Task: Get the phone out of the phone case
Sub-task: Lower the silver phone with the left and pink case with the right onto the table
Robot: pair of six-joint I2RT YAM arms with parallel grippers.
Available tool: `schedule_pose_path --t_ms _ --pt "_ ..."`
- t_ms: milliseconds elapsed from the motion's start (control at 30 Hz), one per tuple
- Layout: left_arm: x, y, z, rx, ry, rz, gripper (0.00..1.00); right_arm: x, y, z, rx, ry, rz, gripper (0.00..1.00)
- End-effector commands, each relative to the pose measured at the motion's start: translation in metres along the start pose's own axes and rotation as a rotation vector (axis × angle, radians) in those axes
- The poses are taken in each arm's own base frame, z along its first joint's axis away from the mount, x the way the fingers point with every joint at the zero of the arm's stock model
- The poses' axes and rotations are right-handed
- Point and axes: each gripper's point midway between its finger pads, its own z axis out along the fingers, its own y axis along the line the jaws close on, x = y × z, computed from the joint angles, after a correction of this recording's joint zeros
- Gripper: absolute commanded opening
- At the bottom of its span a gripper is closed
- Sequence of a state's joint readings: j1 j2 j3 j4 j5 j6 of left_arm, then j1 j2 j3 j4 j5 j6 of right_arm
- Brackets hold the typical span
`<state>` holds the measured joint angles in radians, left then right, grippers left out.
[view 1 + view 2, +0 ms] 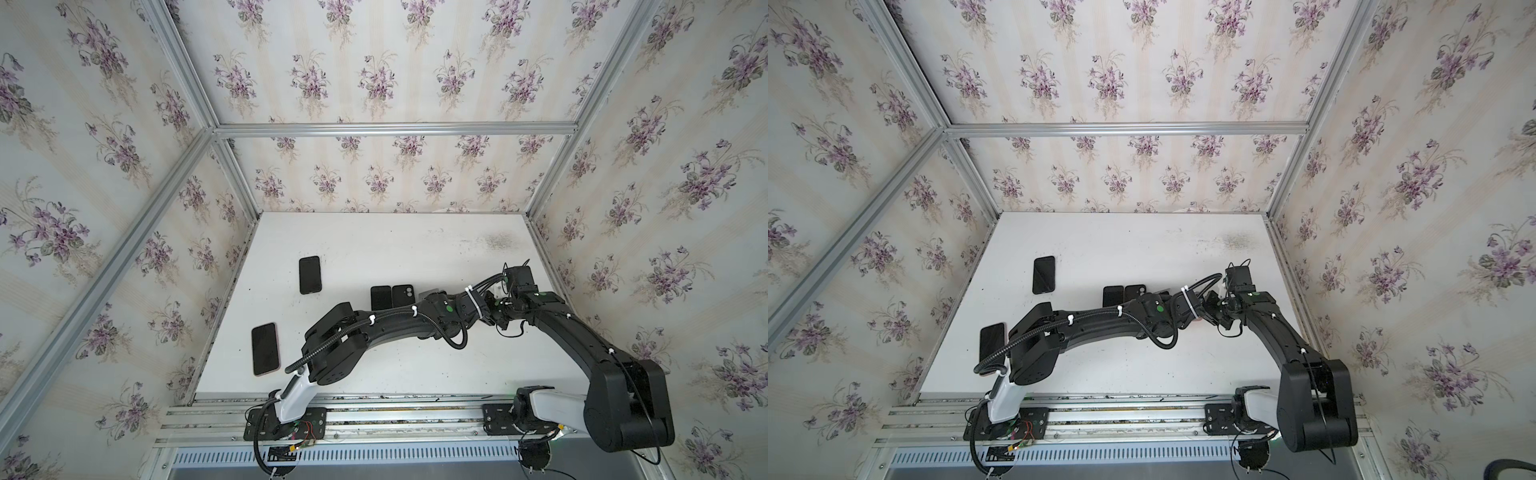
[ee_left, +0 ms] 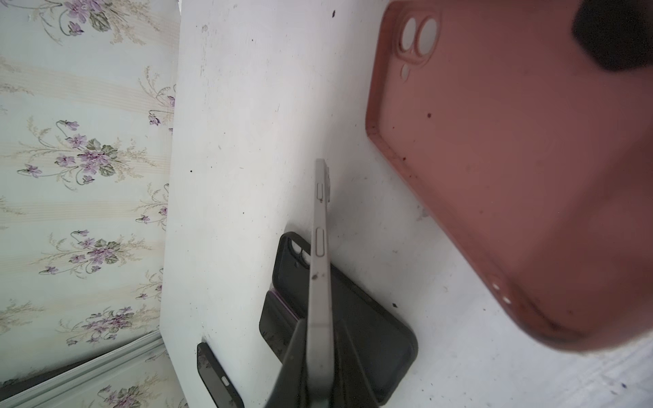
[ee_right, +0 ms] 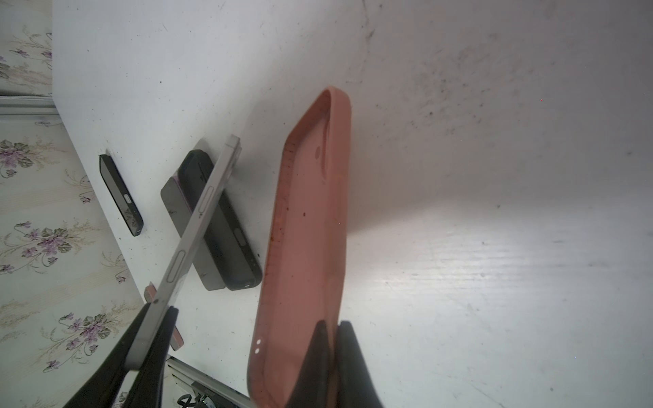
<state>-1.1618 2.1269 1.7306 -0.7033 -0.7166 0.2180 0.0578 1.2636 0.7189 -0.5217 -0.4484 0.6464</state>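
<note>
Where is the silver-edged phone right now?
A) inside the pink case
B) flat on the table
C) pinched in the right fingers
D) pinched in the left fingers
D: the left fingers clamp the bare silver-edged phone, while the right fingers hold the empty pink case apart from it.

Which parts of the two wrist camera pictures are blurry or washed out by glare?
Left wrist view: the pink case, close to the lens, looks soft, while the phone shows a crisp edge with clear buttons. Right wrist view: a bright glare patch washes out the table beside the case.
</note>
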Motion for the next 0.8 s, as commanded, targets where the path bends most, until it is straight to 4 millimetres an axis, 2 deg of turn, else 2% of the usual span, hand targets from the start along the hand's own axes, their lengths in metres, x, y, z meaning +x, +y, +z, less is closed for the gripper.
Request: schedule_pose_path --t_ms 0,433,767 --pt "0.002 -0.005 -0.002 -0.007 0.016 0.038 0.09 -0.004 0.014 -0.001 -0.055 0.010 -0.038 0.00" --pt "0.000 -0.043 0.009 0.037 0.033 0.065 0.13 -0.002 0.015 0.009 -0.061 0.067 -0.064 0.00" --pt "0.002 -0.055 0.020 0.048 0.053 0.072 0.15 0.002 0.011 0.009 -0.056 0.076 -0.069 0.00"
